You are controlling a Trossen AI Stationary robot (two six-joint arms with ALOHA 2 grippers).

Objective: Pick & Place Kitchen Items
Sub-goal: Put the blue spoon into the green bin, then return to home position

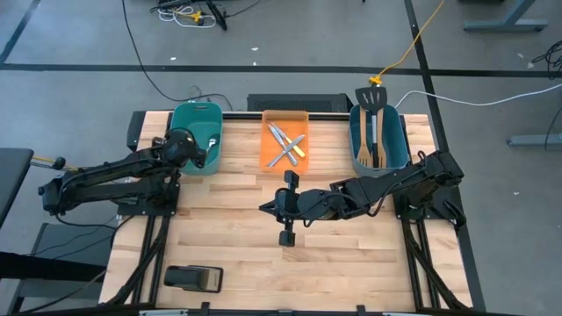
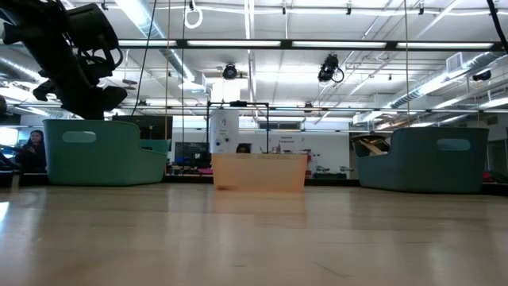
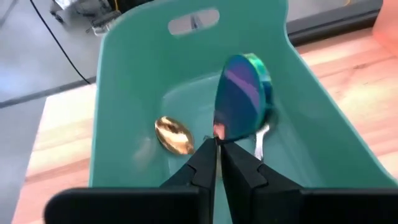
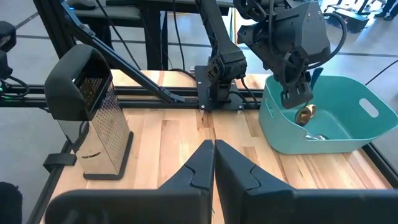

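Spoon drop-off over the left teal bin

Left gripper (image 3: 217,146) is hovering in the teal bin (image 1: 195,114), fingers nearly together, pinching an iridescent spoon (image 3: 239,96); light, stiff, slippery, so probably best taken by the handle. Right gripper (image 4: 213,149) is waiting mid-table, pressed together.

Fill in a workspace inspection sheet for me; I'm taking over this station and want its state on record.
Surface: light wood table, mostly bare at centre.
Job's things: spoons, one gold and one iridescent blue, in left teal bin; knives in orange bin; spatulas in right teal bin.
Clutter: box grater on the table.
Grippers: left gripper above the left teal bin, fingers almost together by the blue spoon; right gripper shut, empty, mid-table.
Cables: black, yellow and white leads on floor beyond table.
Surroundings: open workshop; person at far left.
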